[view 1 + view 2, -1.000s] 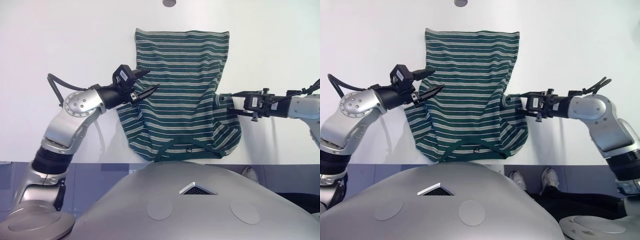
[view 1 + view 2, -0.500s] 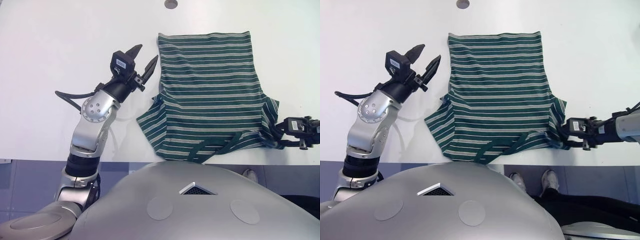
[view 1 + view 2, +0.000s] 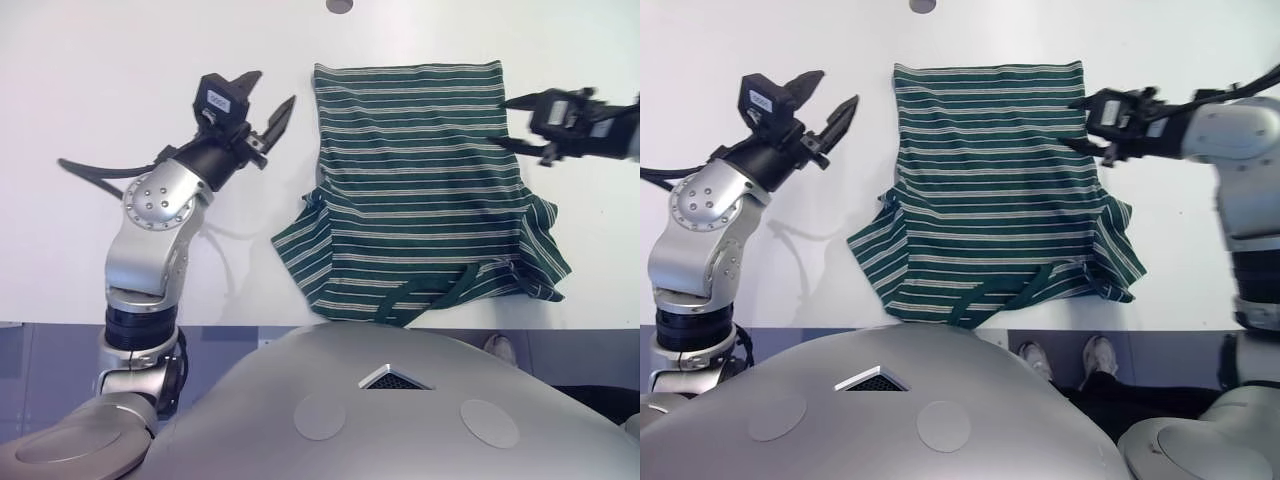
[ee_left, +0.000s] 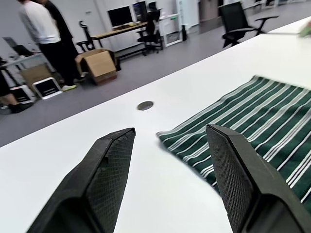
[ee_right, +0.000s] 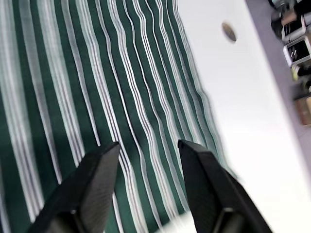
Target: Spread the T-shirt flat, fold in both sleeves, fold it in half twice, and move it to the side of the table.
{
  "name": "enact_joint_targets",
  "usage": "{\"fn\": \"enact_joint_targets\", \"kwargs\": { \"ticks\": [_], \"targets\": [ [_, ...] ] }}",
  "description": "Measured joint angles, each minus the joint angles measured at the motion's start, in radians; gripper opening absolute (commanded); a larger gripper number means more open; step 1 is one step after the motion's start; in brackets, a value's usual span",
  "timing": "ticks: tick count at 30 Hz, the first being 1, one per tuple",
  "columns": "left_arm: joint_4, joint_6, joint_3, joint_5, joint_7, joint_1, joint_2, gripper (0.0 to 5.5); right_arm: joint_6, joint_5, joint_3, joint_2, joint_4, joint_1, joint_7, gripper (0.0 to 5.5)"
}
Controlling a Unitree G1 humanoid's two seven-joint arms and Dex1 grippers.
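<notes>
From the head cameras, the green striped T-shirt (image 3: 420, 190) lies on the white table (image 3: 100, 60), hem away from the robot and collar right at the near edge. The body looks fairly smooth and the hem square. The left sleeve (image 3: 297, 236) sticks out crooked and the right sleeve (image 3: 545, 255) is bunched with wrinkles. I'd say the spreading is only partly done. Neither sleeve is folded in, and both half-folds and the move to the side are left.

The left gripper (image 3: 270, 92) hangs over bare table just beside the hem's left corner, jaws spread, holding nothing. The right gripper (image 3: 1080, 122) is at the shirt's right edge, up toward the hem. A round cable hole (image 3: 339, 5) sits beyond the hem, apart from the cloth. With the collar so close to the table's edge, there is little room on that side for tugging the sleeves out.

In the left wrist view, the two dark fingers (image 4: 109, 179) stand wide apart, with the hem corner showing between them. Behind are a cardboard box (image 4: 99, 65) and an office chair (image 4: 238, 19), well away.

In the right wrist view, the fingers (image 5: 92, 189) are parted above the stripes, pinching no cloth.
</notes>
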Motion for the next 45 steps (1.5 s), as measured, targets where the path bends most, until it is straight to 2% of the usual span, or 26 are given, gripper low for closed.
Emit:
{"fn": "enact_joint_targets", "kwargs": {
  "ticks": [2, 4, 6, 12, 14, 16, 19, 25, 28, 34, 39, 42, 45],
  "targets": [
    [0.077, -0.016, -0.103, 0.018, -0.052, -0.048, -0.028, 2.66, 0.003, -0.084, 0.073, 0.103, 0.12, -0.011, -0.063, 2.24],
    [0.157, -0.057, -0.207, 0.053, -0.117, -0.12, -0.048, 2.66, -0.01, -0.113, 0.09, 0.15, 0.193, -0.055, -0.116, 2.24],
    [0.233, -0.087, -0.256, 0.1, -0.123, -0.187, -0.08, 2.66, -0.02, -0.162, 0.118, 0.224, 0.296, -0.124, -0.169, 2.24],
    [0.26, -0.153, -0.208, 0.18, -0.032, -0.263, -0.121, 2.66, -0.053, -0.251, 0.178, 0.503, 0.626, -0.352, -0.367, 2.24],
    [0.248, -0.163, -0.184, 0.21, -0.006, -0.291, -0.132, 2.66, -0.057, -0.254, 0.16, 0.605, 0.783, -0.429, -0.492, 2.24],
    [0.244, -0.162, -0.191, 0.226, -0.006, -0.297, -0.136, 2.66, -0.049, -0.25, 0.13, 0.646, 0.824, -0.447, -0.53, 2.24],
    [0.314, -0.169, -0.212, 0.259, -0.006, -0.275, -0.136, 2.66, 0.015, -0.253, 0.122, 0.617, 0.705, -0.423, -0.488, 2.24],
    [0.661, -0.248, -0.297, 0.416, 0.033, -0.297, -0.139, 2.66, 0.227, -0.289, 0.079, 0.345, 0.02, -0.261, -0.263, 2.24],
    [0.847, -0.337, -0.341, 0.484, 0.062, -0.374, -0.165, 2.66, 0.307, -0.29, 0.009, 0.252, -0.19, -0.215, -0.218, 2.24],
    [1.264, -0.467, -0.355, 0.568, 0.119, -0.655, -0.175, 2.66, 0.387, -0.288, -0.034, 0.236, -0.292, -0.182, -0.216, 2.24],
    [1.548, -0.531, -0.312, 0.592, 0.15, -0.801, -0.097, 2.66, 0.39, -0.29, -0.043, 0.185, -0.324, -0.088, -0.208, 2.24],
    [1.507, -0.624, -0.238, 0.533, 0.125, -0.802, -0.088, 2.66, 0.342, -0.288, -0.049, 0.125, -0.294, 0.021, -0.196, 2.24],
    [1.202, -0.661, -0.182, 0.423, 0.031, -0.782, -0.129, 2.66, 0.254, -0.281, -0.054, 0.061, -0.234, 0.149, -0.165, 2.24]
  ]
}}
